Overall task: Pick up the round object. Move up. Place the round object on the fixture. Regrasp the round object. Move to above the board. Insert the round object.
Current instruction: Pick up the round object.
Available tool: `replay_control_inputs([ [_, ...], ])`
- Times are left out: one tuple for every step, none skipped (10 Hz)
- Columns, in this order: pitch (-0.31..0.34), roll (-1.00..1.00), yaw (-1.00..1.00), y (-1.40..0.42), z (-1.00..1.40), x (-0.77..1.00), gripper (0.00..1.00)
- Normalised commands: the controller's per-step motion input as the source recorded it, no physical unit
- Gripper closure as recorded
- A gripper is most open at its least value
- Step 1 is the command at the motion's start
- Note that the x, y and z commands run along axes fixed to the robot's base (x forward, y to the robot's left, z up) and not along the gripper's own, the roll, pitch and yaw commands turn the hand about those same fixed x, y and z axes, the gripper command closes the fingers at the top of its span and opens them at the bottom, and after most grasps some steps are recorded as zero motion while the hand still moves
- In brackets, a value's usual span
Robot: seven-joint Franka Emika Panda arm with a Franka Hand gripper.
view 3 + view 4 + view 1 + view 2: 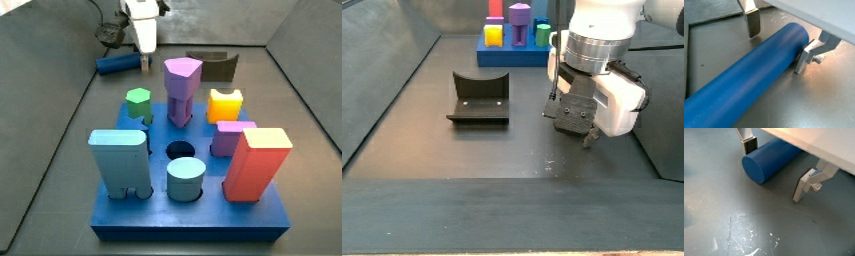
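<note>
The round object (pixel 751 75) is a long dark blue cylinder lying on its side on the grey floor; its flat end face (pixel 763 168) shows in a wrist view. My gripper (pixel 777 50) is open and low over it, one finger (pixel 753 22) on each side, with a gap left to the cylinder. In a side view the gripper (pixel 140 42) hangs over the cylinder (pixel 116 65) at the far left. The dark fixture (pixel 214 65) with its curved notch stands apart to the right. The blue board (pixel 187 215) sits nearer the camera.
Several coloured pegs stand on the board, among them a purple one (pixel 182 90), a pale teal cylinder (pixel 186 178) and a red block (pixel 257 165). A round hole (pixel 179 151) is free. Grey walls (pixel 396 70) close in the floor. The fixture (pixel 478 98) lies beside the gripper (pixel 572 118).
</note>
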Motion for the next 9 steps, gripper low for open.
replay_control_inputs([
  [0.000, -0.15, -0.07, 0.00, -0.07, 0.00, 0.00],
  [0.000, -0.41, 0.00, -0.06, -0.14, -0.07, 0.00],
  [0.026, -0.50, 0.03, -0.12, 0.00, -0.05, 0.00],
  [0.056, -0.50, 0.04, -0.35, -0.05, 0.00, 0.00],
  [0.060, -0.50, 0.04, -0.36, -0.05, 0.00, 0.00],
  [0.044, -0.45, 0.00, -0.28, -0.15, 0.00, 0.00],
  [0.000, -0.19, 0.03, 0.00, -0.17, 0.00, 0.00],
  [-0.009, -0.02, 0.00, 0.00, -0.03, 0.00, 0.00],
  [0.000, 0.01, 0.00, 0.00, 0.00, 0.00, 0.00],
])
